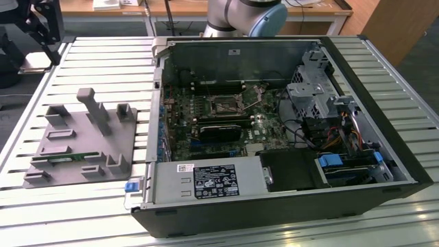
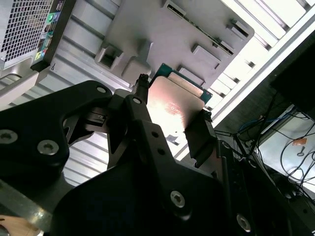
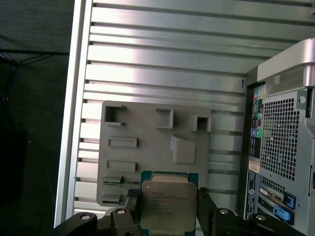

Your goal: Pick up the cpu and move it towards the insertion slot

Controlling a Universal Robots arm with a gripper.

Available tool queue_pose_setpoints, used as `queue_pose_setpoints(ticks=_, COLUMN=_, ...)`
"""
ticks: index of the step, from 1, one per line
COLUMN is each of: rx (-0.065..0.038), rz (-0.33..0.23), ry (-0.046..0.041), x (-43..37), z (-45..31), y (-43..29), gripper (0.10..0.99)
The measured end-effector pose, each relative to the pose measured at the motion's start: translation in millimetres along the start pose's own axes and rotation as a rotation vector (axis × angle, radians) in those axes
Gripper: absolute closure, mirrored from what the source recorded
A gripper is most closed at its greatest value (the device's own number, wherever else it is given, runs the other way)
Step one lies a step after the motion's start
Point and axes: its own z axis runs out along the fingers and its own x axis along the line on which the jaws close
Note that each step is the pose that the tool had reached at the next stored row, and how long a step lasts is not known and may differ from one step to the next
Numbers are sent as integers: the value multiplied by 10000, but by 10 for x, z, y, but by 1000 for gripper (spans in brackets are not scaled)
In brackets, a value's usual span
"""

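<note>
slatted table (image 3: 147,73) | end effector (image 2: 173,101) clamps cpu (image 3: 166,206) edges | metal face toward wrist, above grey tray (image 3: 147,128)

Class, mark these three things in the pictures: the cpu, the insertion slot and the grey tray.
the cpu (image 3: 166,209): first wrist view, middle of its silver metal face.
the insertion slot (image 1: 225,106): exterior view, its dark centre.
the grey tray (image 3: 147,129): first wrist view, bare flat part of its base.
</note>
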Motion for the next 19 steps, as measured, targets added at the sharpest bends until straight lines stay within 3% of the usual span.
queue_pose_setpoints(ticks=19, rx=0, rz=-1, ry=-1, x=-111, z=1, y=-8, gripper=537)
